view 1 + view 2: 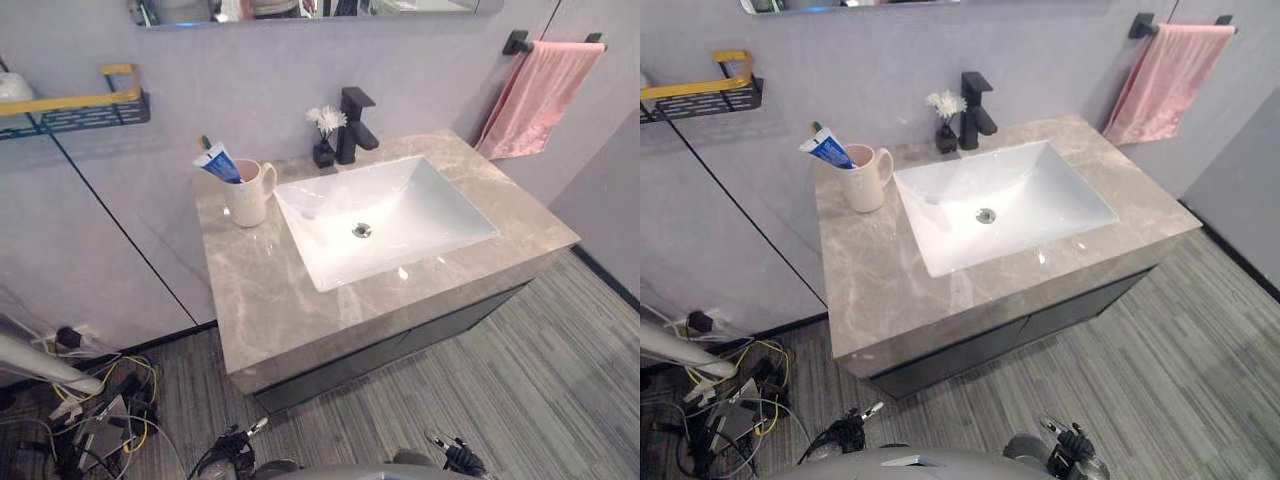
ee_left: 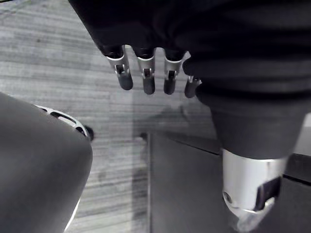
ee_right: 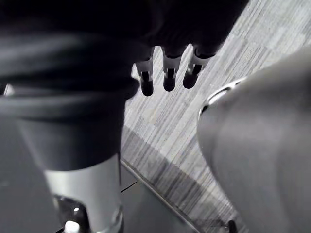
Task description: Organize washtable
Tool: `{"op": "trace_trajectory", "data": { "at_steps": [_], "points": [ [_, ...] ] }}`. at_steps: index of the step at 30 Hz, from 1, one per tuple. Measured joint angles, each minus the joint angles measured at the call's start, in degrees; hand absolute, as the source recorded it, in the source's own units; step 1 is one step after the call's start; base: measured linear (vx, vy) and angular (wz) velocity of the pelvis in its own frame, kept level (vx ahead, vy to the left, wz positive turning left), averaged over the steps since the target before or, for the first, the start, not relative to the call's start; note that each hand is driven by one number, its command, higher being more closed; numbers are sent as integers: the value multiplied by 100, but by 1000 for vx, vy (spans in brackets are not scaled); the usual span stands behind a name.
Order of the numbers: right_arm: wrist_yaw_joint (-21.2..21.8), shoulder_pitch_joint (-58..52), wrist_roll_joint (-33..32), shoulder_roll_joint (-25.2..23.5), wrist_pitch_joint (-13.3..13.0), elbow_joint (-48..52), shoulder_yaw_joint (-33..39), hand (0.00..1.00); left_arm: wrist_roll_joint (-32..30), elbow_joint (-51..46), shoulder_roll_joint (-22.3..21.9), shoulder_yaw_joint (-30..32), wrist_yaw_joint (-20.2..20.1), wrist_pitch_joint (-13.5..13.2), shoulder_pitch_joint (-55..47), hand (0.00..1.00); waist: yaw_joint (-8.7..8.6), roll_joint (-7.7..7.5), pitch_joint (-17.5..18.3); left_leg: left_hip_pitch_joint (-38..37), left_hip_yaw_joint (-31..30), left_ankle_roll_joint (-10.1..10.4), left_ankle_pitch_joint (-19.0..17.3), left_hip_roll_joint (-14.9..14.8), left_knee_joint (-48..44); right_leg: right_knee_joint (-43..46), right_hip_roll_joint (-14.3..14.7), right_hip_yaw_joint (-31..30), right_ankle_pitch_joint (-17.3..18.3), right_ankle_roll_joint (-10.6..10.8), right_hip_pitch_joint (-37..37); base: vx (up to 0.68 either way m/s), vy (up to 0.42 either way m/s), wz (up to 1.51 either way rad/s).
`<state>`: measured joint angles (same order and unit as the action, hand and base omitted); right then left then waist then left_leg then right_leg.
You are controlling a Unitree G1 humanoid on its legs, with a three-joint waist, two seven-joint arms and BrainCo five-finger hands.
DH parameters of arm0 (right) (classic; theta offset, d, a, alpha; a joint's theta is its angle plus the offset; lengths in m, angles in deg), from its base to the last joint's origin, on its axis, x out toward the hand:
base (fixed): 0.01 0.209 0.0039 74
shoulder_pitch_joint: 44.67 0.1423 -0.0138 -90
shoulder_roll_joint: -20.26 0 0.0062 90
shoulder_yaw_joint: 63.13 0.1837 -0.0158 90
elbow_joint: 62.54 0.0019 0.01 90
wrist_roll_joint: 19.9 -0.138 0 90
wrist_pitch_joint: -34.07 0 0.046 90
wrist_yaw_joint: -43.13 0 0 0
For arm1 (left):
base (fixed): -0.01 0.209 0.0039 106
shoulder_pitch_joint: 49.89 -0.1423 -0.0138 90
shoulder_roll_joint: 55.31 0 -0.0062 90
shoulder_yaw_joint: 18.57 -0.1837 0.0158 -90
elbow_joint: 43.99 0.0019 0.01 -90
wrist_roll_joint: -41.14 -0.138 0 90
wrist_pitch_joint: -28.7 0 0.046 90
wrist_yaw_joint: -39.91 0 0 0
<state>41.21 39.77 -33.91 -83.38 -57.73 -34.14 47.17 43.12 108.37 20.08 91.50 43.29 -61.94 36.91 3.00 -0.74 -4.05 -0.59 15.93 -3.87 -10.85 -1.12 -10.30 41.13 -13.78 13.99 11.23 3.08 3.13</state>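
The grey marbled bench [image 1: 270, 300] stands against the wall above a striped grey floor [image 1: 560, 380]. Sunk into it towards its right side is a white rectangular sink [image 1: 430, 215] with a metal drain [image 1: 362, 230] at its middle. A pink towel [image 1: 530, 100] hangs from a black bar on the wall to the right; a black and yellow shelf [image 1: 85, 112] is fixed to the wall on the left. Behind the sink stands a black tap [image 1: 355, 125], and just beside it a small dark vase [image 1: 323, 153] with a white flower [image 1: 327, 118]. A cream mug [image 1: 247, 195] at the sink's back left corner holds a blue and white toothpaste tube [image 1: 218, 163], leaning left. The left robot hand [image 2: 148, 77] and the right robot hand [image 3: 168, 77] hang low over the floor, fingers loosely extended, holding nothing.
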Motion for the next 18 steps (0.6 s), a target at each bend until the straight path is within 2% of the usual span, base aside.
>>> {"op": "trace_trajectory", "data": {
  "at_steps": [2,3,4,6,8,11,14,16,18],
  "points": [
    [4,135,22,-5,24,-236,2,0,15,13,128,47,-34,2,-87,0,48,-92,175,280,193,40,129,2,-138,-274,-270,196,-62,58,-355,348,-257,-73],
    [15,209,87,-12,60,-321,-1,0,56,34,205,51,-45,1,-117,0,76,-188,217,420,210,58,142,8,-271,-849,-311,251,-346,141,-579,-55,-260,-93],
    [41,274,188,-20,96,-432,-6,0,131,138,335,43,-54,33,-166,0,142,-271,242,571,228,117,174,38,-364,-1661,-317,246,-547,389,-800,-234,-254,-94],
    [74,297,187,53,100,-429,-26,0,162,391,360,41,-57,90,-274,0,195,-184,268,600,-7,323,427,-22,-210,-2703,-89,280,-504,444,-1124,-282,-303,-83],
    [76,261,183,167,98,-428,-98,0,202,491,327,17,-54,92,-367,0,225,-68,341,676,-121,445,651,-60,43,-3326,35,274,-503,445,-1189,-246,-223,-42],
    [74,342,164,226,72,-427,-412,0,202,502,366,-67,-48,96,-365,0,221,-121,267,878,-86,539,991,-124,261,-4003,187,278,-503,445,-1180,-264,-136,-20],
    [70,345,162,217,8,-428,-490,0,202,501,418,-216,-26,95,-346,0,203,-105,70,983,-143,597,1058,-313,34,-4178,372,301,-492,425,-1269,-271,-71,-7],
    [59,305,158,246,-25,-436,-461,0,215,494,398,-322,-11,62,-321,0,179,18,-175,1061,-291,669,999,-596,-348,-4093,579,271,-458,335,-1329,-298,-23,-6],
    [57,220,157,246,-36,-436,-421,0,217,496,375,-316,3,54,-378,0,172,64,-266,1058,-436,816,849,-727,-558,-3981,700,108,-392,231,-1310,-234,29,-43]
  ]
}}
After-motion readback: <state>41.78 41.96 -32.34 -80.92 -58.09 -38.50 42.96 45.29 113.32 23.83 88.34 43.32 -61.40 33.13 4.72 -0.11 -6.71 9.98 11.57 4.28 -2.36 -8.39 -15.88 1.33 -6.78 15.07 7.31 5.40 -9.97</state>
